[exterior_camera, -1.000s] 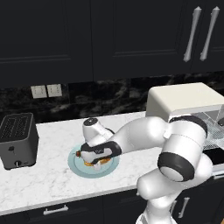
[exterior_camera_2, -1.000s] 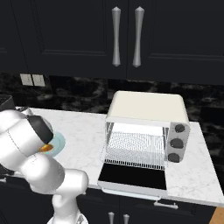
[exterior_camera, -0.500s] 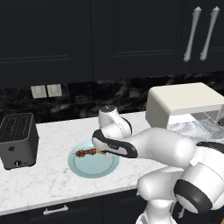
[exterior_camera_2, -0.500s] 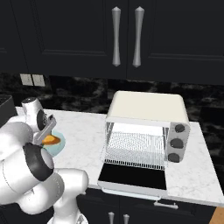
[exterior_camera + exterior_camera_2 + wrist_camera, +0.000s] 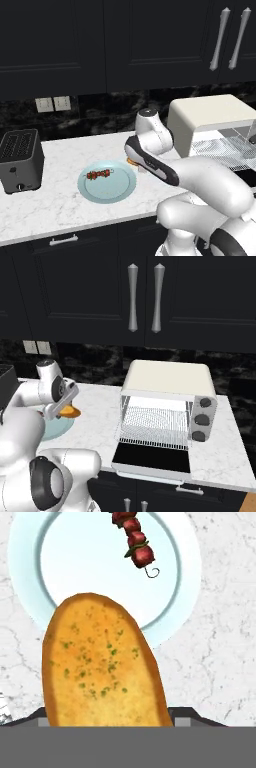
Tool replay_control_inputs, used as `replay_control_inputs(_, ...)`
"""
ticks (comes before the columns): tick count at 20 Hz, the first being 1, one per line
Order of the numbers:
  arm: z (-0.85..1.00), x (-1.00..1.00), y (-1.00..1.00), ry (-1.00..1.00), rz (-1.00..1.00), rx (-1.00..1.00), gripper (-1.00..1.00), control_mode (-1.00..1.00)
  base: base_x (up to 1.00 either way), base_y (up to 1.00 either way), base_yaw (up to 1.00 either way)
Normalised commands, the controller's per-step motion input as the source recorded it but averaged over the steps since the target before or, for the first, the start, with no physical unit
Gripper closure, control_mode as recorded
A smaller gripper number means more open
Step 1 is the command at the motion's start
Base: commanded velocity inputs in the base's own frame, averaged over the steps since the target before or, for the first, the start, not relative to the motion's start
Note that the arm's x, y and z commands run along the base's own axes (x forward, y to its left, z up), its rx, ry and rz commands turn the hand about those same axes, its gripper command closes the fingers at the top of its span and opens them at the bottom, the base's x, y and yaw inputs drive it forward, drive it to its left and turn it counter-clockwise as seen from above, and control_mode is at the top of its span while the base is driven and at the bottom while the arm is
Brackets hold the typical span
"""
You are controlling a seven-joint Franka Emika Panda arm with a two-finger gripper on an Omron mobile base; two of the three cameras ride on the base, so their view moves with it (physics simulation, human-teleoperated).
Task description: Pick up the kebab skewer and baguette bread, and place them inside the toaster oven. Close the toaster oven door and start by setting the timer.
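dark slot toaster (image 5: 20, 159) left of plate (image 5: 116, 192)

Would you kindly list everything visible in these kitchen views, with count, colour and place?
kebab skewer: one, red-brown, lying on the plate.
plate: one, pale blue, on the counter.
baguette bread: one, golden orange, held in the gripper above the plate's edge.
toaster oven: one, cream-white, right on the counter.
toaster oven door: one, dark glass, folded down open.
knobs: three, dark grey, stacked on the oven's right front.
slot toaster: one, dark grey, left.
counter: white marble.
cabinets: black, above.
gripper: one, white, shut on the bread.
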Motion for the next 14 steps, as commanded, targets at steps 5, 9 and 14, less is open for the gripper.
replay_control_inputs(5, 0.54, -0.31, -0.59, 0.00, -0.24, 0.04, 1.00, -1.00, 0.00, 0.00, 0.00)
replay_control_inputs(9, 0.12, -0.39, -0.59, -0.04, -0.26, 0.00, 1.00, -1.00, 0.00, 0.00, 0.00)
replay_control_inputs(14, 0.03, -0.30, -0.64, -0.08, -0.22, 0.00, 1.00, -1.00, 0.00, 0.00, 0.00)
